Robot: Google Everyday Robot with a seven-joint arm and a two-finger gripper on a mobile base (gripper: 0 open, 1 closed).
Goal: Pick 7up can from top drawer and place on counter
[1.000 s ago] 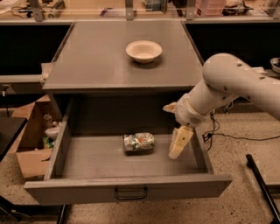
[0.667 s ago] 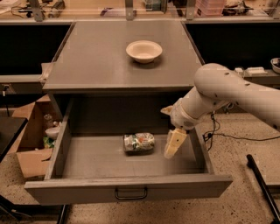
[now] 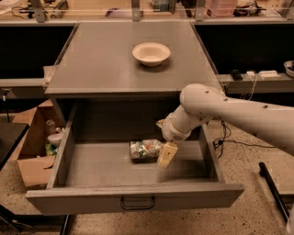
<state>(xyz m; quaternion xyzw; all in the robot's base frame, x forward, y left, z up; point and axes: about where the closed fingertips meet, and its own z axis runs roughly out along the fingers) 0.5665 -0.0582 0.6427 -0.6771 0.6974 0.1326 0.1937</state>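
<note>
The 7up can (image 3: 145,149) lies on its side on the floor of the open top drawer (image 3: 133,196), near the middle. My gripper (image 3: 161,145) is down inside the drawer at the can's right end, open, with one tan finger (image 3: 167,154) hanging beside the can. It holds nothing. The white arm (image 3: 229,114) reaches in from the right over the drawer's right wall. The counter (image 3: 101,59) is the grey top above the drawer.
A white round bowl (image 3: 151,53) stands on the counter at the back middle. A cardboard box (image 3: 34,142) with clutter sits on the floor to the left. A tan workbench (image 3: 92,9) runs along the back. Cables (image 3: 229,137) and a dark bar (image 3: 273,183) lie on the right.
My gripper has moved left inside the drawer, from well right of the can to right against its right end. The can has not moved.
</note>
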